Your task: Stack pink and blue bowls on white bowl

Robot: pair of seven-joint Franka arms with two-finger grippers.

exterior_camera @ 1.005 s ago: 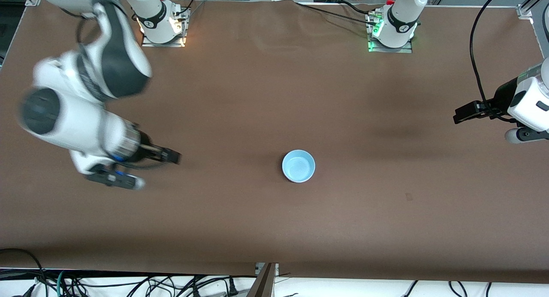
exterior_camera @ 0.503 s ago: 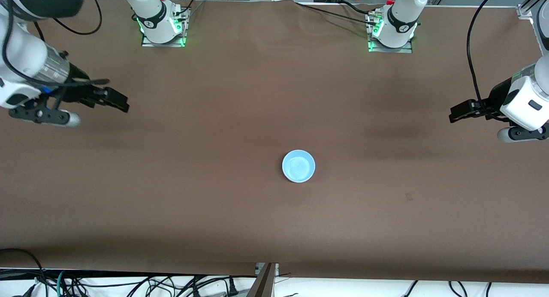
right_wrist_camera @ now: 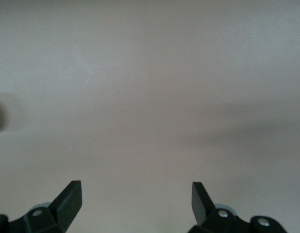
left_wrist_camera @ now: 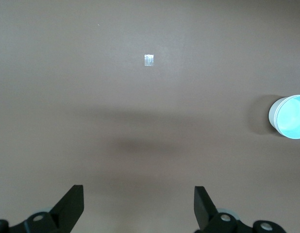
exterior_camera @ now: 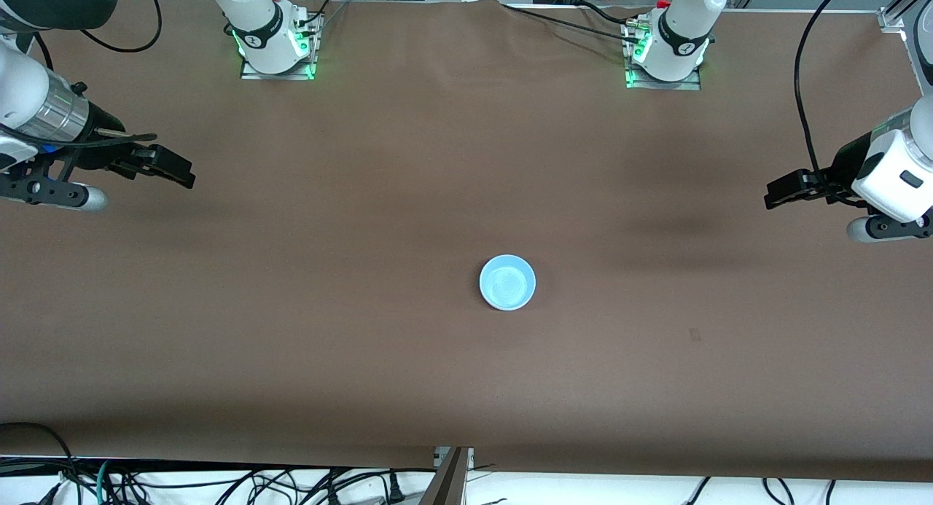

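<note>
A light blue bowl [exterior_camera: 507, 282] sits upright near the middle of the brown table [exterior_camera: 364, 359], and the left wrist view also shows this blue bowl [left_wrist_camera: 290, 116]. There a pale whitish wall shows below its rim; I cannot tell if that is another bowl. The pink bowl and the white bowl are hidden or out of view. My left gripper [exterior_camera: 776, 195] hovers open and empty over the left arm's end of the table, its fingers [left_wrist_camera: 72, 204] wide apart. Over the right arm's end, my right gripper [exterior_camera: 178, 171] is also open and empty, fingers [right_wrist_camera: 72, 199] spread.
A small pale tape mark [left_wrist_camera: 149, 60] lies on the cloth between the left gripper and the bowl. The two arm bases [exterior_camera: 273, 49] [exterior_camera: 667, 53] stand along the table's back edge. Cables [exterior_camera: 219, 483] hang below the edge nearest the front camera.
The right arm has swung away from the middle of the table out to its own end, its gripper open throughout. The left arm has barely shifted. The blue bowl has not moved.
</note>
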